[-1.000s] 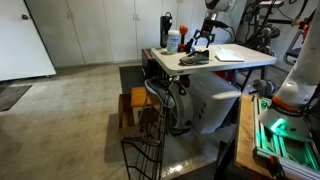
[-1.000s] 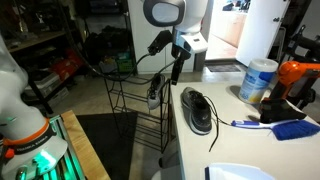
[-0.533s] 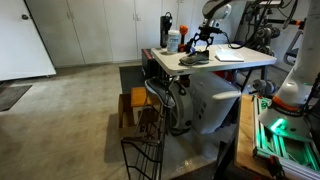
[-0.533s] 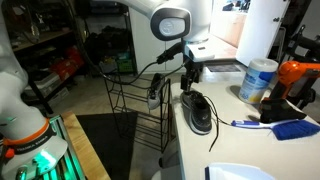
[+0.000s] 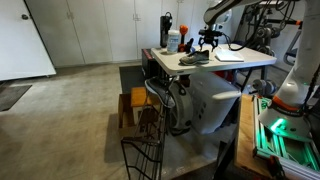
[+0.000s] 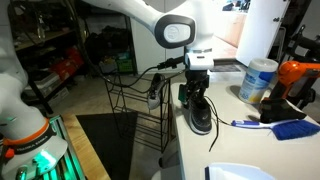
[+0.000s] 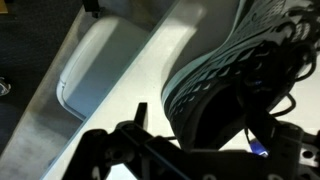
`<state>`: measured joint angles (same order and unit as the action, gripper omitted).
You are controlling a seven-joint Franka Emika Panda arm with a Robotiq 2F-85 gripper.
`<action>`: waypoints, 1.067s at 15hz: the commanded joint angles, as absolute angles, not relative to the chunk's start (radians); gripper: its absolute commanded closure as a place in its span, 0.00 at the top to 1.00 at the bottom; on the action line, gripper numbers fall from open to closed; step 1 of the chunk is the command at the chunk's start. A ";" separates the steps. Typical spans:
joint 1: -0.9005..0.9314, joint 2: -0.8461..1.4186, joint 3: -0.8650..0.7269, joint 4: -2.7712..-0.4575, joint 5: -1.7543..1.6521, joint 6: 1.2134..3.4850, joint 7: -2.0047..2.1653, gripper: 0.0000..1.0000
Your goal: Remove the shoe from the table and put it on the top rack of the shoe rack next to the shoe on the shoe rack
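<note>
The dark grey shoe [image 6: 201, 112] lies on the white table [image 6: 232, 146], near its edge beside the rack. It also shows in an exterior view [image 5: 193, 58] and fills the wrist view [image 7: 235, 65]. My gripper [image 6: 196, 93] is open and hangs right over the shoe's heel end, with a finger on either side. In the wrist view the gripper [image 7: 205, 140] straddles the shoe's opening without pinching it. The black wire shoe rack [image 6: 128, 100] stands beside the table, lower than it, and also shows in an exterior view [image 5: 143, 140]. A dark shape on the rack [image 6: 153, 92] may be the other shoe.
A white tub [image 6: 258, 80], an orange tool [image 6: 299, 74] and a blue brush [image 6: 288, 128] sit on the table beyond the shoe. A white dustpan shares the tabletop. A wooden stool [image 5: 133, 106] stands by the rack. A white bin [image 7: 98, 62] sits below the table edge.
My gripper has shifted sideways and has come down around the shoe's heel end. The shoe has not moved.
</note>
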<state>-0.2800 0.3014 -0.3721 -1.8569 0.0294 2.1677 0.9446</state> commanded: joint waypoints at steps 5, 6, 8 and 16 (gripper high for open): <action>-0.310 0.413 -0.346 -1.786 0.124 2.164 0.921 0.70; -0.311 0.424 -0.346 -1.779 0.134 2.167 0.923 0.68; -0.321 0.436 -0.343 -1.762 0.158 2.165 0.907 0.53; -0.371 0.418 -0.310 -1.729 0.222 2.094 0.623 0.05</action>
<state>-0.3317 0.4176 -0.3450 -1.7628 0.1769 2.1434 0.7728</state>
